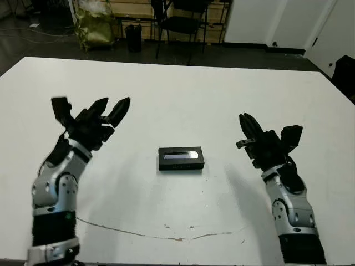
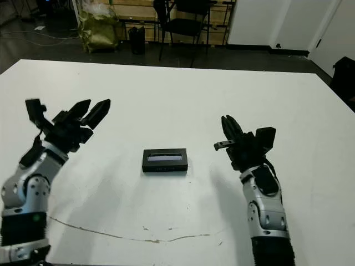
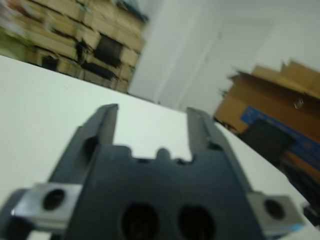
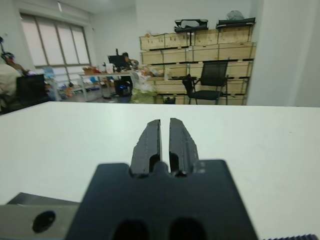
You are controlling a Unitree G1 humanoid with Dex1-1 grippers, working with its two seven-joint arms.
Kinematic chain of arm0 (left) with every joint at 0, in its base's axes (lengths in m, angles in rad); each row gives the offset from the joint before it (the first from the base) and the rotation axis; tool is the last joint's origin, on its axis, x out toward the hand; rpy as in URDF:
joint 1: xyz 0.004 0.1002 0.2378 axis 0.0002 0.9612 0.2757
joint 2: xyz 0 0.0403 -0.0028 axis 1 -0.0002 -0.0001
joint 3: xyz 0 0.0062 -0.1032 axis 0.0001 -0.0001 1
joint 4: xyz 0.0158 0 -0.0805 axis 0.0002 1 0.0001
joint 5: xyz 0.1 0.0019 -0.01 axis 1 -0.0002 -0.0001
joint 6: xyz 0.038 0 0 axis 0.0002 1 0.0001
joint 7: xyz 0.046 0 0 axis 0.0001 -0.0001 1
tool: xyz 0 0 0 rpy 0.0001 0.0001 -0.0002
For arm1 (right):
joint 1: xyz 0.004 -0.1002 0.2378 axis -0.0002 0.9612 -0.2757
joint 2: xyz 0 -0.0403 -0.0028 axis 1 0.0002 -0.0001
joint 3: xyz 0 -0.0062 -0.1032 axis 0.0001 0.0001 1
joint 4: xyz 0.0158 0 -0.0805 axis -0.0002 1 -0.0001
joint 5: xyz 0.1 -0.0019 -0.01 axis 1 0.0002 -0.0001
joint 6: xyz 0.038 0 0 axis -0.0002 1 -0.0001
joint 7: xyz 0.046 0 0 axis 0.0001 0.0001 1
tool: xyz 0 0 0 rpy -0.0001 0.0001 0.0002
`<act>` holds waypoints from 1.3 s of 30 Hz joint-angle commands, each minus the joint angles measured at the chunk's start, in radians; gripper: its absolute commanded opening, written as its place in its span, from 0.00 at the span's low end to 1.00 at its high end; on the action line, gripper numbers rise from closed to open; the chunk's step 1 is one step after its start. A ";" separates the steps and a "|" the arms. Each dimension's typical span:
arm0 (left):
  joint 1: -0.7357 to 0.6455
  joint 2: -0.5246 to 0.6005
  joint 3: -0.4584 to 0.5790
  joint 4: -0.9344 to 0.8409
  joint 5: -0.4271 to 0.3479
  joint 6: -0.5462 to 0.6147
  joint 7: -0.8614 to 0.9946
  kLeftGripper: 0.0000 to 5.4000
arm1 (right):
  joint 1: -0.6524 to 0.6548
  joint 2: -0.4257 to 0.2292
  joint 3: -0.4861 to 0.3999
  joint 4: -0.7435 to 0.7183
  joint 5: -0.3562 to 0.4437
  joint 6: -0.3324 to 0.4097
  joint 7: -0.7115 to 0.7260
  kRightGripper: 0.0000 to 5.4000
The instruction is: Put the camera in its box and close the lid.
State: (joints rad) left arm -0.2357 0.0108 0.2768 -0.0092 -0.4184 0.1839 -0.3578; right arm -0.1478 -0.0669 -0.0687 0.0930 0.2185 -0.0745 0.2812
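Judging by the lid (image 1: 180, 154) already sitting squarely on the box (image 1: 181, 164), both claws, left (image 1: 112, 110) spread and right (image 1: 248, 126) clenched empty, are being held well clear.

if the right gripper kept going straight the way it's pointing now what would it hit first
Probably nothing nearby: the right gripper points across bare white table toward the far edge. The closed black rectangular box lies off to its side, outside that line. Depth past the edge is unclear.

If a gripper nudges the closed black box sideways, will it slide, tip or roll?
The box lies low and flat on the smooth white table, so it would probably slide, not tip. Its straight edges make rolling unlikely. It looks rigid.
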 commanded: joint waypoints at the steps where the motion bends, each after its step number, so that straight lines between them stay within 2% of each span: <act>1: 0.056 -0.020 -0.042 0.094 0.129 -0.230 0.039 0.38 | 0.017 0.021 0.001 0.067 -0.044 -0.065 -0.045 0.00; 4: 0.093 -0.030 -0.077 0.158 0.224 -0.380 0.093 0.25 | 0.034 0.043 0.007 0.075 -0.076 -0.078 -0.093 0.00; 7: 0.118 -0.032 -0.098 0.193 0.274 -0.451 0.138 0.11 | 0.057 0.057 0.012 0.061 -0.096 -0.065 -0.127 0.00; 10: 0.146 -0.036 -0.114 0.187 0.293 -0.455 0.178 0.00 | 0.087 0.071 0.023 0.039 -0.129 -0.039 -0.179 0.00; 12: 0.160 -0.037 -0.123 0.180 0.298 -0.448 0.197 0.00 | 0.106 0.072 0.036 0.018 -0.151 -0.031 -0.197 0.00; 17: 0.174 -0.043 -0.132 0.180 0.278 -0.446 0.212 0.00 | 0.120 0.068 0.056 -0.008 -0.146 -0.009 -0.181 0.00; 21: 0.182 -0.056 -0.139 0.154 0.265 -0.412 0.235 0.00 | 0.132 0.065 0.070 -0.077 -0.185 0.106 -0.221 0.00; 23: 0.182 -0.063 -0.136 0.138 0.252 -0.380 0.252 0.00 | 0.139 0.062 0.068 -0.093 -0.189 0.122 -0.225 0.00; 25: 0.179 -0.066 -0.133 0.138 0.241 -0.375 0.262 0.00 | 0.143 0.061 0.062 -0.104 -0.185 0.127 -0.226 0.00; 28: 0.171 -0.070 -0.126 0.137 0.207 -0.364 0.260 0.00 | 0.126 0.056 0.043 -0.069 -0.175 0.071 -0.220 0.00; 32: 0.161 -0.055 -0.116 0.105 0.176 -0.318 0.260 0.00 | 0.113 0.039 0.030 -0.139 -0.207 0.098 -0.254 0.00; 36: 0.160 -0.027 -0.107 0.005 0.157 -0.197 0.279 0.00 | 0.094 0.036 -0.008 -0.126 -0.161 0.040 -0.235 0.00; 39: 0.160 -0.008 -0.106 -0.061 0.166 -0.132 0.293 0.00 | 0.086 0.027 -0.003 -0.161 -0.147 0.080 -0.215 0.00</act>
State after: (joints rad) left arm -0.0787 -0.0121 0.1701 -0.0516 -0.2538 0.0123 -0.0773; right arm -0.0529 -0.0239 -0.0689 -0.0583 0.0632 -0.0253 0.0531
